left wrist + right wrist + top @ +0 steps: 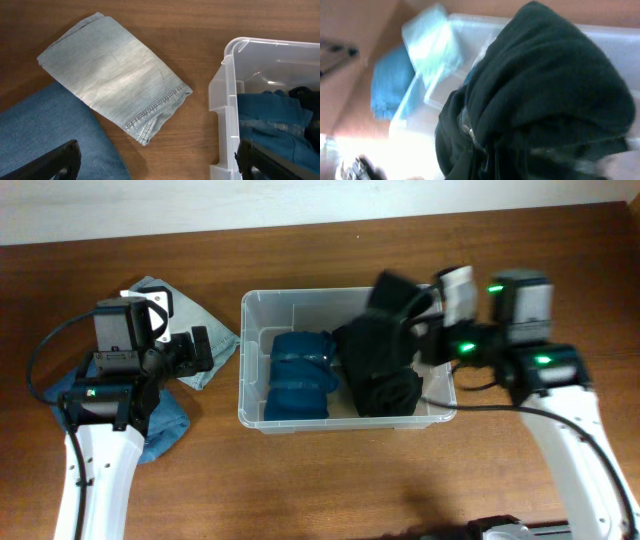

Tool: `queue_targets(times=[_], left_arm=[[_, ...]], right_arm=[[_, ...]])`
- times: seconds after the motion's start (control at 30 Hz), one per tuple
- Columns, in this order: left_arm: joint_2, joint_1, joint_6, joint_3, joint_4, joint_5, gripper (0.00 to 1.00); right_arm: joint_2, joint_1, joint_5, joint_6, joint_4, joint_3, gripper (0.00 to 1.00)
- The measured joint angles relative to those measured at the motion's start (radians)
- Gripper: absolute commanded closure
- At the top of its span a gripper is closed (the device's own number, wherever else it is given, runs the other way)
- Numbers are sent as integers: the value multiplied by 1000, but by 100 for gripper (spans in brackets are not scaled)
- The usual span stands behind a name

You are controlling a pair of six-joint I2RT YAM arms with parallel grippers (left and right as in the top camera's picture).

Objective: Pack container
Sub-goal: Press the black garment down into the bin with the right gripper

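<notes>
Blurred throughout the right wrist view, black garment (pixel 545 85) included. Lost against it overhead: right gripper (pixel 408 320) fingertips. Cropped at left wrist view's right edge: container (pixel 225 100).

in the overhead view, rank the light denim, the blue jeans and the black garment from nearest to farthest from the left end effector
1. light denim, on the table right by the left end effector.
2. blue jeans, in the left half of the container.
3. black garment, in its right half.
</notes>
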Motion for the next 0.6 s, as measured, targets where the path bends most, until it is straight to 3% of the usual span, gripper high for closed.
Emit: queue_targets(times=[0.3,0.5,0.53,0.57,0.6], left_arm=[[0,0,0,0,0,0,1],[0,0,0,0,-1,0,0],[0,0,0,0,0,0,0],[0,0,0,0,0,0,1],[0,0,0,0,0,0,1]], right_arm=[[185,307,115,-14,125,-1,96],[200,318,190,3,103,-1,95],[200,317,204,4,85,-1,61],[200,316,235,19,47,-1,11],[200,315,251,26,32,-1,2]])
